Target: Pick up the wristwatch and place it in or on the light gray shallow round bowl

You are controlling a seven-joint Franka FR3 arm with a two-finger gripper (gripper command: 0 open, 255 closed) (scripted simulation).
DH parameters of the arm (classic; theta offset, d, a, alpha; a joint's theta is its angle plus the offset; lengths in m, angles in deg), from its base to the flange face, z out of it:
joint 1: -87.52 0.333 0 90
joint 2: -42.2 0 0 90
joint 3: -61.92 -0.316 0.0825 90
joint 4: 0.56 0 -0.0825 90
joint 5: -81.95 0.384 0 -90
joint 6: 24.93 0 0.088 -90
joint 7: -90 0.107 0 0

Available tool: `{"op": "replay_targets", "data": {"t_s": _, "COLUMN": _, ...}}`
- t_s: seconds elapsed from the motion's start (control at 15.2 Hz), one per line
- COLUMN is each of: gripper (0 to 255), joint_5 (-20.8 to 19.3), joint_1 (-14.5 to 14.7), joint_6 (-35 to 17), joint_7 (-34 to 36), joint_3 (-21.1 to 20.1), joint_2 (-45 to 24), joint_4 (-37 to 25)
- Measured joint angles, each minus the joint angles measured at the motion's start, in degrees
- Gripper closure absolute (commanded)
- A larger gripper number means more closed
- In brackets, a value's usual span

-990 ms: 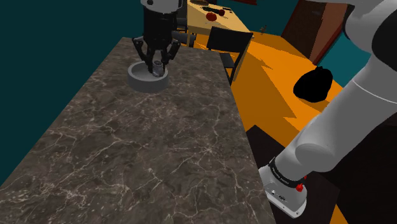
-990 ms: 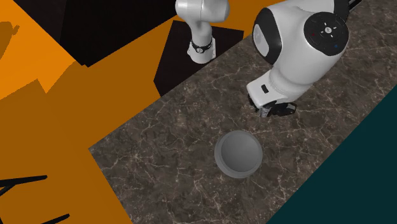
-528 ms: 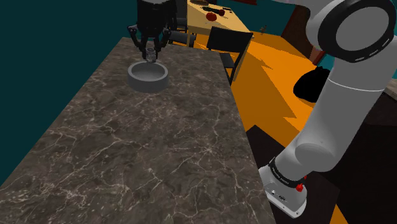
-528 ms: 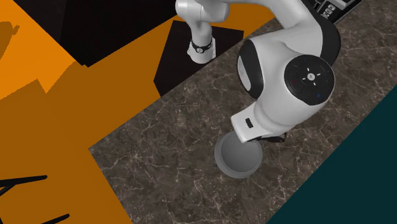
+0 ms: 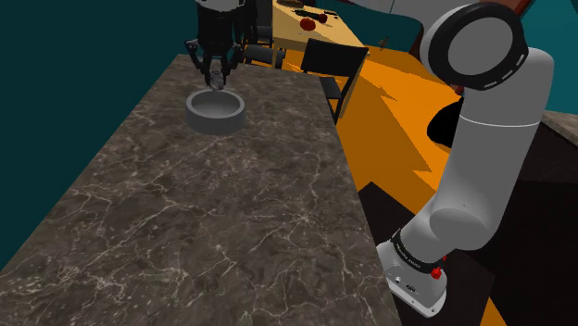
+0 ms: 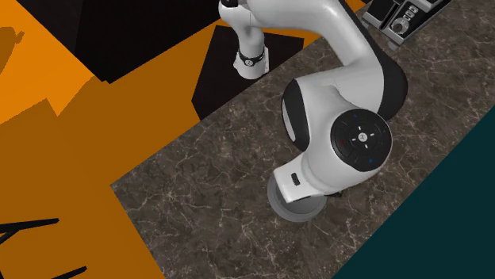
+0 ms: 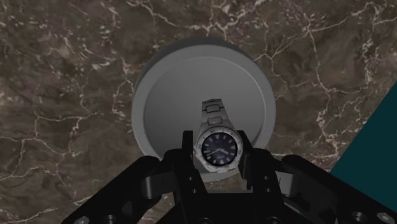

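A silver wristwatch (image 7: 218, 145) with a dark dial and metal band sits clasped between my two black fingers, so my gripper (image 7: 217, 153) is shut on it. Directly below it lies the grey shallow round bowl (image 7: 167, 95), with nothing inside. In the shoulder view my gripper (image 5: 216, 74) hangs a little above the bowl's (image 5: 215, 111) far rim, the watch (image 5: 216, 78) a small pale shape at its tips. In the second exterior view the white arm covers most of the bowl (image 6: 290, 211).
The bowl stands on a dark marble counter (image 5: 204, 213) next to a teal wall (image 5: 74, 74). Beyond the counter's far end are a black chair (image 5: 332, 63) and a wooden table (image 5: 315, 26). Orange floor (image 5: 408, 102) lies along the shoulder view's right.
My gripper has carried the watch from the near side of the bowl, clear of it, to over the bowl. The arm's hand has swung over the bowl in the second exterior view.
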Motion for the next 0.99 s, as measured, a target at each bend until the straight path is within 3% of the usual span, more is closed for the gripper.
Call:
{"op": "replay_targets", "data": {"t_s": 0.53, "gripper": 255, "joint_5": 0.21, "joint_1": -0.78, "joint_6": -6.63, "joint_7": -0.16, "joint_3": 0.12, "joint_2": 0.67, "joint_4": 7.29}}
{"op": "replay_targets", "data": {"t_s": 0.92, "gripper": 255, "joint_5": 0.16, "joint_1": -0.81, "joint_6": -7.28, "joint_7": -0.16, "joint_3": 0.16, "joint_2": 0.55, "joint_4": 7.82}}
{"op": "replay_targets", "data": {"t_s": 0.99, "gripper": 0, "joint_5": 0.16, "joint_1": -0.81, "joint_6": -7.29, "joint_7": -0.16, "joint_3": 0.16, "joint_2": 0.55, "joint_4": 7.83}}
